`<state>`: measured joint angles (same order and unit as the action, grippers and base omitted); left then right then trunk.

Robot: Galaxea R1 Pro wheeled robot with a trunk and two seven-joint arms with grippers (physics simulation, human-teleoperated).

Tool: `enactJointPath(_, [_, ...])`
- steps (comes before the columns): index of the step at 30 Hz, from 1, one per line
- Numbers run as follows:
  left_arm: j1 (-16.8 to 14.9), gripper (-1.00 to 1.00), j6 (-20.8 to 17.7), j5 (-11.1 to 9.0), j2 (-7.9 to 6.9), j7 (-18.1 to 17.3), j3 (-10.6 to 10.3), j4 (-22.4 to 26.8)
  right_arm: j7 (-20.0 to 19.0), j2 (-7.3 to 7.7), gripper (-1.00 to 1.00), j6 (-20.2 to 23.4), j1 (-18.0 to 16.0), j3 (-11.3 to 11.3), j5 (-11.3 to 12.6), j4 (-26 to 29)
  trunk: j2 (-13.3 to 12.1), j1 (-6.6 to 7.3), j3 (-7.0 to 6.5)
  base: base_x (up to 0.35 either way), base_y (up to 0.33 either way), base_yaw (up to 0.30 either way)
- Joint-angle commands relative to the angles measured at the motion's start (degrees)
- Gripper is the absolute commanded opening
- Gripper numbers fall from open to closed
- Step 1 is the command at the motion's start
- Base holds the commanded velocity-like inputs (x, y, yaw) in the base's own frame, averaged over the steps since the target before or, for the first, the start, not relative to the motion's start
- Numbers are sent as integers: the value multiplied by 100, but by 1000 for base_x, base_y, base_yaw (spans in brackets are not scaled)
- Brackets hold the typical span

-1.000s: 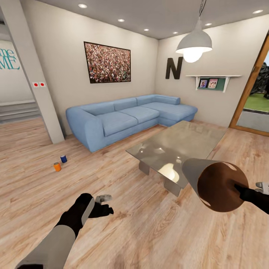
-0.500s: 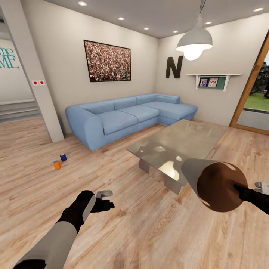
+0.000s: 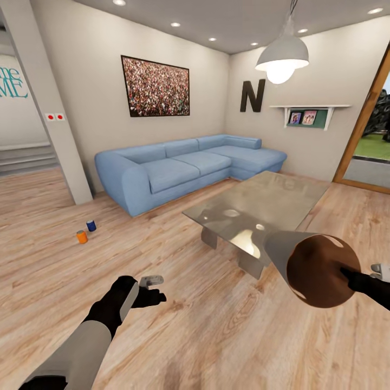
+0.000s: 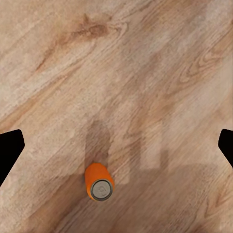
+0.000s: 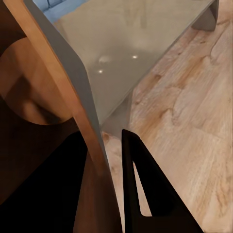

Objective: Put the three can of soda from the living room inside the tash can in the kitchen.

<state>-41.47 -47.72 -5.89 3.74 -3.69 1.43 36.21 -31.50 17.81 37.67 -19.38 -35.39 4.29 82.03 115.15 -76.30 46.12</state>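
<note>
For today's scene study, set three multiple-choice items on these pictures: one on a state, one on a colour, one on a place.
1. The right gripper is:
A open
B shut on the trash can rim
C shut on a can

2. The nearest can, seen beneath the left gripper, is:
A orange
B blue
C green

3. The blue can stands:
A in the trash can
B in the left gripper
C on the floor beside an orange can

Answers:
1 B, its fingers straddle the bin's wall.
2 A, its body is bright orange.
3 C, both stand on the wood near the pillar.
</note>
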Motion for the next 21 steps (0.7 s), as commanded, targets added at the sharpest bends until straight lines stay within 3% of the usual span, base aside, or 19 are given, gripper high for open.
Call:
enactJointPath(1, [0, 100, 0, -1, 3, 0, 0, 0, -1, 4, -100, 73, -4, -2, 114, 6, 42, -22, 18, 0, 0, 0])
enactJointPath(14, [-1, 100, 3, 5, 14, -8, -2, 0, 302, 44, -100, 467, -17, -44, 144, 48, 563, -308, 251, 0, 0, 0])
enactJointPath(21, [-1, 100, 64, 14, 20, -4, -2, -4, 311, 376, -100, 492, -108, -182, 163, -64, 844, -461, 377, 0, 0, 0])
